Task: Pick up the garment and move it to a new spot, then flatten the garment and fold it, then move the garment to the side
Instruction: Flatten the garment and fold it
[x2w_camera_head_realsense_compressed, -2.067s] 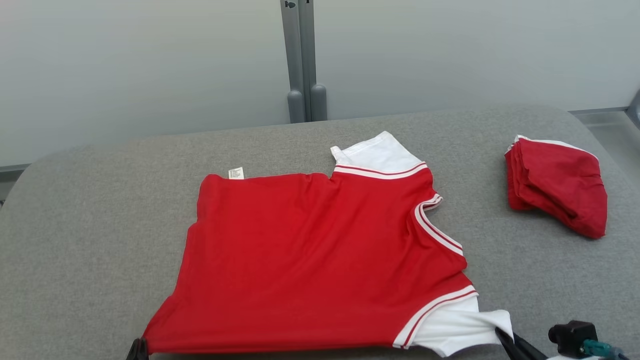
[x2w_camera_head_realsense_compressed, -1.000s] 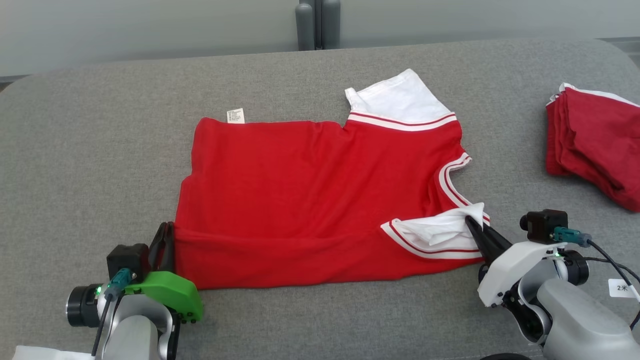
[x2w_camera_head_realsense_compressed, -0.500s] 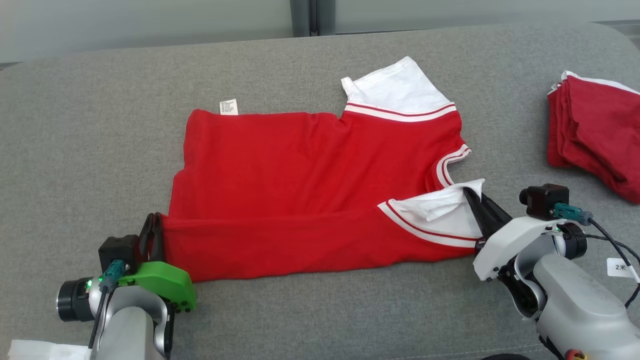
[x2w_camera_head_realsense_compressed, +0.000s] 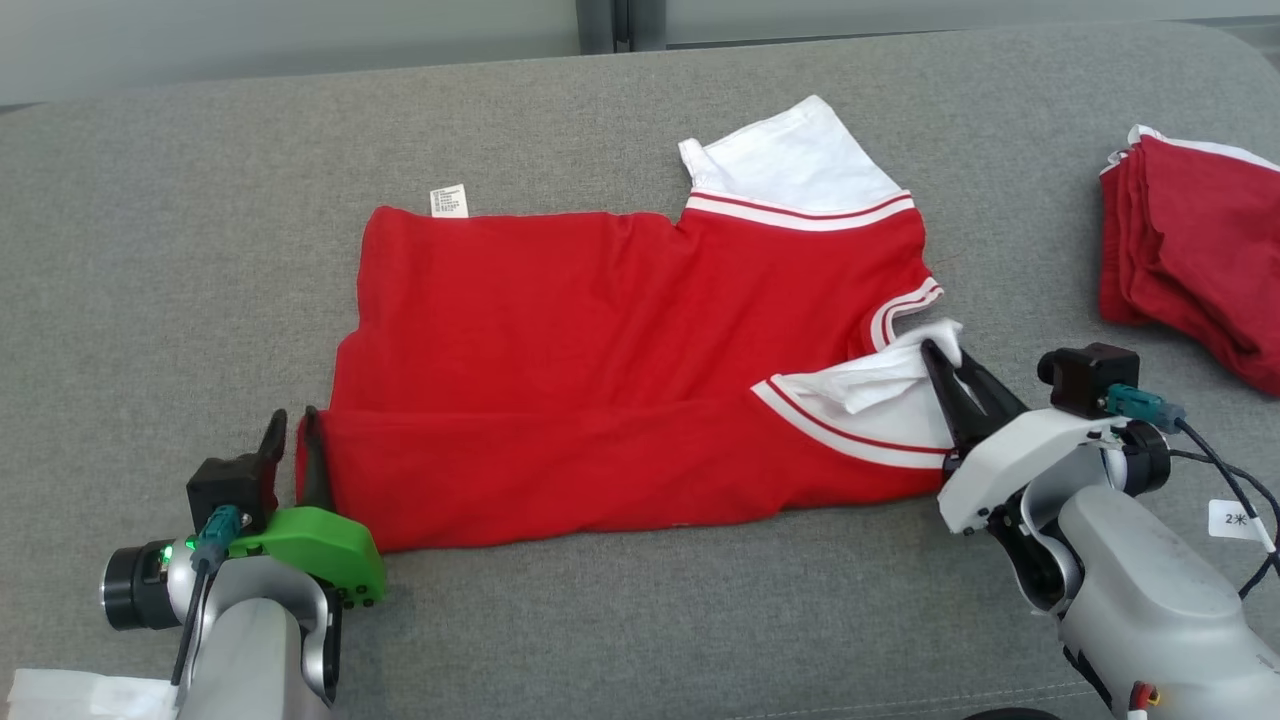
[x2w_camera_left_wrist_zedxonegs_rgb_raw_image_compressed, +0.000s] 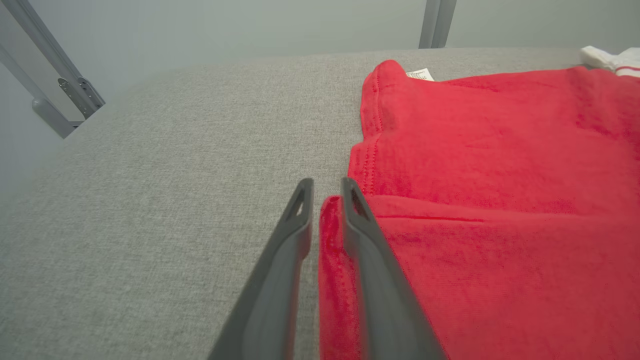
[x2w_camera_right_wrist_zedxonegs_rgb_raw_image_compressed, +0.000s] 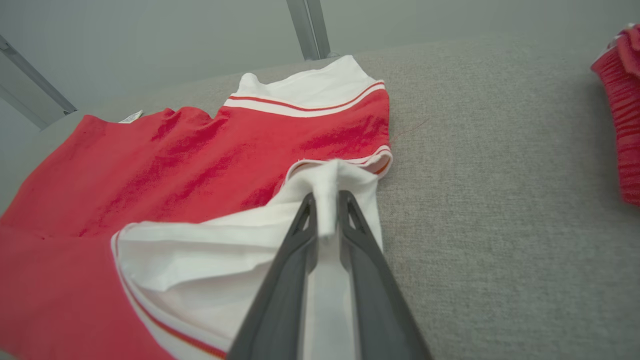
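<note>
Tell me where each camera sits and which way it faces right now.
Head view: on the head, facing forward and down at the red shirt on the grey table; left gripper and right gripper show.
Left wrist view: on that wrist, along its fingers to the shirt's hem.
Right wrist view: along its fingers pinching the white sleeve.
Head and right wrist views share the folded red pile.

Red shirt (x2w_camera_head_realsense_compressed: 600, 330), white sleeves with striped trim, lying on the grey table (x2w_camera_head_realsense_compressed: 150, 250), neck to the right. Near edge is folded over onto the body. Far sleeve (x2w_camera_head_realsense_compressed: 790, 155) lies flat; near sleeve (x2w_camera_head_realsense_compressed: 870, 395) is bunched, lifted a bit I think. Little tag (x2w_camera_head_realsense_compressed: 449, 201) pokes out far left.
</note>
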